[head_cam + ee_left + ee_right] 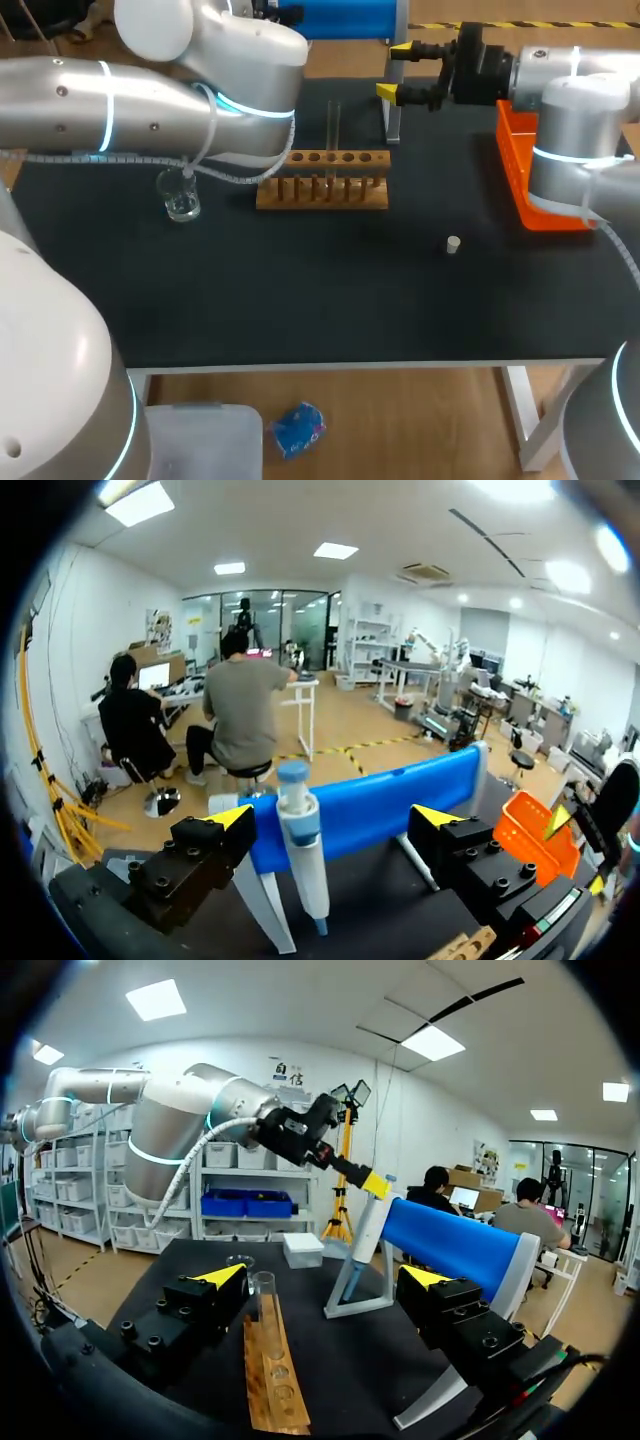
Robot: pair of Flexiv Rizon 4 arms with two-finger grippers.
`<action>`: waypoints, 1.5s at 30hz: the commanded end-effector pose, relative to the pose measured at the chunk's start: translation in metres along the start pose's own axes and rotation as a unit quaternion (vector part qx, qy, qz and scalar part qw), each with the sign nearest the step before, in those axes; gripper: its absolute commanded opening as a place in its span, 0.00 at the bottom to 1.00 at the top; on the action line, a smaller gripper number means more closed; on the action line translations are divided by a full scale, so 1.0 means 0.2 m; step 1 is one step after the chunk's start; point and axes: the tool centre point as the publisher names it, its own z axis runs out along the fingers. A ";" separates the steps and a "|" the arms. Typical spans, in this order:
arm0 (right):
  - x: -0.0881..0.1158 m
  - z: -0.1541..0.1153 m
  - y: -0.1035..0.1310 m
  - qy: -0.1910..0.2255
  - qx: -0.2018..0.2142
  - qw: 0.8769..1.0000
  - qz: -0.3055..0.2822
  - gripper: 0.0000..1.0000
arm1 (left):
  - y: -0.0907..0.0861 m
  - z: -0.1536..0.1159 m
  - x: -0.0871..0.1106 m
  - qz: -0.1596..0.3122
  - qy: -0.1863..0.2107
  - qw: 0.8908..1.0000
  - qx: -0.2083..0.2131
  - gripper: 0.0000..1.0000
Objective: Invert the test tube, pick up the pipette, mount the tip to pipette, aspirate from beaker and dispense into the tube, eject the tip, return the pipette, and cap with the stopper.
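Left gripper (332, 818) released, fingers wide either side of pipette (301, 840), which hangs on blue stand (400, 800) at far edge; looks lined up to grab it. Right gripper (397, 70) also released, hovers far-right of tube (333, 128), upright in rack (322, 182).

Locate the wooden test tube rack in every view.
Head view: light wooden test tube rack with holes, mid-table.
Left wrist view: only its corner, beside the left claw.
Right wrist view: the rack ahead of the right claw.
Shared landmark: large blue cylinder behind it.
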 end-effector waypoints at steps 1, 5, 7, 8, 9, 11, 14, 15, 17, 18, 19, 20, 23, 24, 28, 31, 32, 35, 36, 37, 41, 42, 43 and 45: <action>0.00 0.00 0.00 0.000 0.000 1.000 -0.001 1.00 | -0.01 -0.15 -0.01 0.038 0.059 0.996 0.056 1.00; 0.00 0.00 0.00 0.000 0.000 1.000 -0.001 1.00 | -0.04 -0.27 -0.02 0.083 0.092 0.989 0.081 1.00; 0.00 0.00 0.00 0.000 0.000 1.000 -0.001 1.00 | -0.04 -0.33 -0.03 0.097 0.107 0.985 0.088 1.00; 0.00 0.00 0.00 0.000 0.000 1.000 -0.001 1.00 | -0.04 -0.35 -0.04 0.102 0.117 0.984 0.093 1.00; 0.00 0.00 0.00 0.000 0.000 1.000 -0.001 1.00 | -0.04 -0.38 -0.04 0.107 0.134 0.981 0.092 1.00; 0.00 0.00 0.00 0.000 0.000 1.000 -0.001 1.00 | -0.03 -0.44 -0.05 0.120 0.149 0.976 0.102 1.00; 0.00 0.00 0.00 0.000 0.000 1.000 -0.001 1.00 | -0.02 -0.51 -0.05 0.124 0.191 0.968 0.105 1.00; 0.00 0.00 0.00 0.000 0.000 1.000 -0.001 1.00 | -0.02 -0.53 -0.05 0.121 0.218 0.963 0.101 1.00; 0.00 0.00 0.00 0.000 0.000 1.000 -0.001 1.00 | 0.02 -0.56 -0.03 0.139 0.262 0.952 0.071 1.00; 0.00 0.00 0.00 0.000 0.000 1.000 -0.001 1.00 | 0.02 -0.56 -0.03 0.139 0.262 0.952 0.071 1.00; 0.00 0.00 0.00 0.000 0.000 1.000 -0.001 1.00 | 0.02 -0.56 -0.03 0.139 0.262 0.952 0.071 1.00; 0.00 0.00 0.00 0.000 0.000 1.000 -0.001 1.00 | 0.02 -0.56 -0.03 0.139 0.262 0.952 0.071 1.00; 0.00 0.00 0.00 0.000 0.000 1.000 -0.001 1.00 | 0.02 -0.56 -0.03 0.139 0.262 0.952 0.071 1.00; 0.00 0.00 0.00 0.000 0.000 1.000 -0.001 1.00 | 0.02 -0.56 -0.03 0.139 0.262 0.952 0.071 1.00; 0.00 0.00 0.00 0.000 0.000 1.000 -0.001 1.00 | 0.02 -0.56 -0.03 0.139 0.262 0.952 0.071 1.00; 0.00 0.00 0.00 0.000 0.000 1.000 -0.001 1.00 | 0.02 -0.56 -0.03 0.139 0.262 0.952 0.071 1.00; 0.00 0.00 0.00 0.000 0.000 1.000 -0.001 1.00 | 0.02 -0.56 -0.03 0.139 0.262 0.952 0.071 1.00; 0.00 0.00 0.00 0.000 0.000 1.000 -0.001 1.00 | 0.07 -0.56 0.00 0.151 0.272 0.948 0.070 1.00; 0.00 0.00 0.00 0.000 0.000 1.000 -0.001 1.00 | 0.09 -0.58 0.01 0.156 0.278 0.945 0.075 1.00; 0.00 0.00 0.00 0.000 0.000 1.000 -0.001 1.00 | 0.11 -0.59 0.02 0.165 0.284 0.941 0.077 1.00; 0.00 0.00 0.00 0.000 0.000 1.000 -0.001 1.00 | 0.22 -0.64 0.03 0.200 0.314 0.924 0.088 1.00; 0.00 0.00 0.00 0.000 0.000 1.000 -0.001 1.00 | 0.26 -0.65 0.03 0.205 0.316 0.922 0.087 1.00; 0.00 0.00 0.00 0.000 0.000 1.000 -0.001 1.00 | 0.29 -0.66 0.04 0.206 0.326 0.918 0.090 1.00; 0.00 0.00 0.00 0.000 0.000 1.000 -0.001 1.00 | 0.36 -0.68 0.05 0.205 0.336 0.915 0.090 1.00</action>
